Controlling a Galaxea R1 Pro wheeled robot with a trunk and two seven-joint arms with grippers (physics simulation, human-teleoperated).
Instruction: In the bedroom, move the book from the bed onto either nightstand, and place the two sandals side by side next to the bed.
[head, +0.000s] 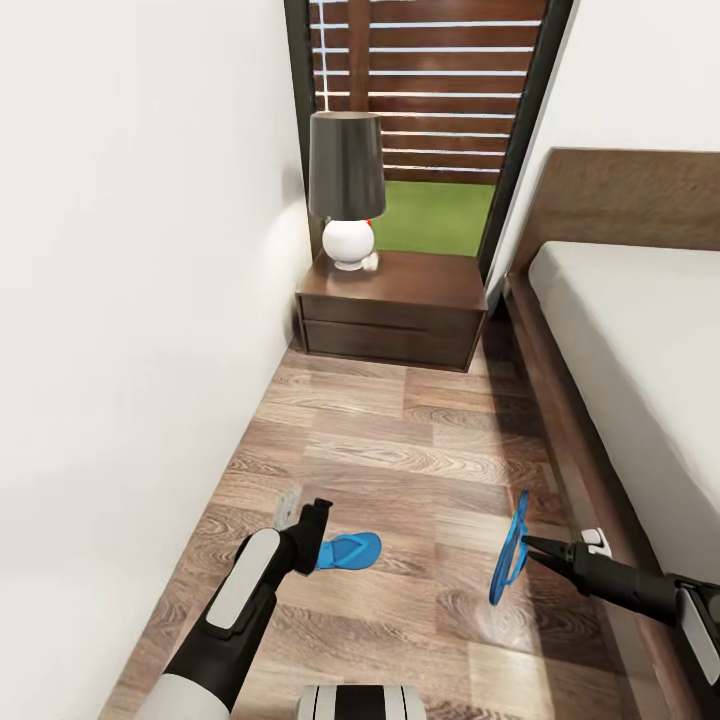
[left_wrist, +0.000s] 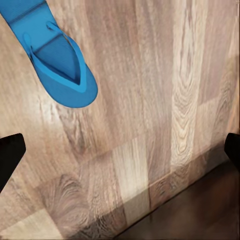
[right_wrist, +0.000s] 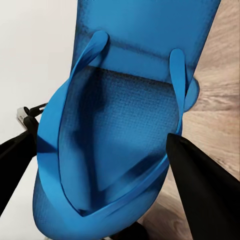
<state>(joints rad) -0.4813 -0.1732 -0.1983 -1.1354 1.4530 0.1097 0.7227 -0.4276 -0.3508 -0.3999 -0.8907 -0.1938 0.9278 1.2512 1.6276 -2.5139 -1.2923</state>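
One blue sandal (head: 350, 550) lies flat on the wood-plank floor (head: 400, 450), just beside my left gripper (head: 305, 525). In the left wrist view that sandal (left_wrist: 62, 60) lies off to one side of the left gripper (left_wrist: 120, 152), whose fingers stand wide open and apart from it. My right gripper (head: 530, 545) is shut on the second sandal (head: 510, 550), holding it on edge just above the floor near the bed frame. Up close, this sandal (right_wrist: 120, 125) sits between the right gripper's (right_wrist: 107, 175) dark fingers. The book is out of view.
The nightstand (head: 400, 315) stands at the far end of the aisle with a dark-shaded lamp (head: 346, 185) on it. A white wall (head: 120, 300) runs along the left; the bed (head: 640, 340) and its dark frame (head: 560, 420) run along the right. A tall window is behind.
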